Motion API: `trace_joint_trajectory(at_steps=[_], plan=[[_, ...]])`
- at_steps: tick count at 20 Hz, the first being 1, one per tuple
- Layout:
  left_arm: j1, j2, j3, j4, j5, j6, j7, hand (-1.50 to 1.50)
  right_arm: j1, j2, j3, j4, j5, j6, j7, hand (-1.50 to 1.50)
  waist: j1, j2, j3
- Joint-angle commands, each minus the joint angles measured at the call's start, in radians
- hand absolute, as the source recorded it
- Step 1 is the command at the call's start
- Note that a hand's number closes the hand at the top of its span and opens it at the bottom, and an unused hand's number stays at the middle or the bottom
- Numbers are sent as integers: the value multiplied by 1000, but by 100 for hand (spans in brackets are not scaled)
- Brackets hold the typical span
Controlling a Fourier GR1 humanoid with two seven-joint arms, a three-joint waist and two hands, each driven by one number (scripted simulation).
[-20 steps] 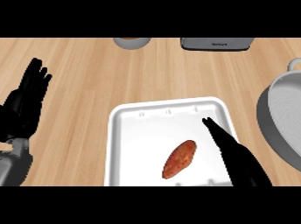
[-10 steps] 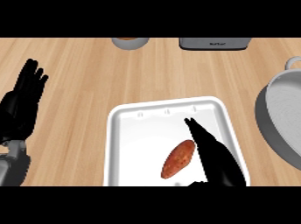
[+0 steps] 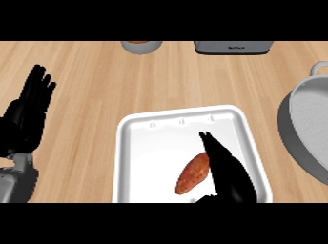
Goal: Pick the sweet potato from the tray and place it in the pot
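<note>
Reaching over the tray (image 3: 135, 143), the right hand (image 3: 227, 171) lies beside the sweet potato (image 3: 193, 173) — fingers straight, nothing held. Best to curl round its middle — pot (image 3: 304, 138) waits right.

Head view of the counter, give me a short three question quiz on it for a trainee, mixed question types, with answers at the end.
1. True or false: the sweet potato already lies in the pot.
2. Which robot hand is over the white tray? A) left B) right C) both
3. Fill in: the left robot hand rests open at the view's ____ edge, fingers up.

Key:
1. False; it lies in the tray, and the pot stands apart, right of the tray.
2. B; the right robot hand stretches out with straight fingers right beside the sweet potato.
3. left
</note>
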Motion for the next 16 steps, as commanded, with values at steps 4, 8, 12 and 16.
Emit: trace_joint_trajectory(at_steps=[4, 8, 12, 16], plan=[[-26, -6, 62, 28, -21, -55, 13, 0, 0, 18, -28, 89, 41, -29, -85, -150, -1, 0, 0], [-25, -30, 44, 4, -30, -63, 23, 0, -62, 64, -29, 259, 49, -89, -80, -150, 2, 1, 0], [27, -37, 74, -61, -38, -81, 30, 0, 5, 48, -55, 212, 69, -67, -120, -150, 1, 0, 0], [-1, -80, 52, 30, -76, -42, -15, 0, -6, 6, 4, 213, 71, -1, -189, 150, -1, 0, 0]])
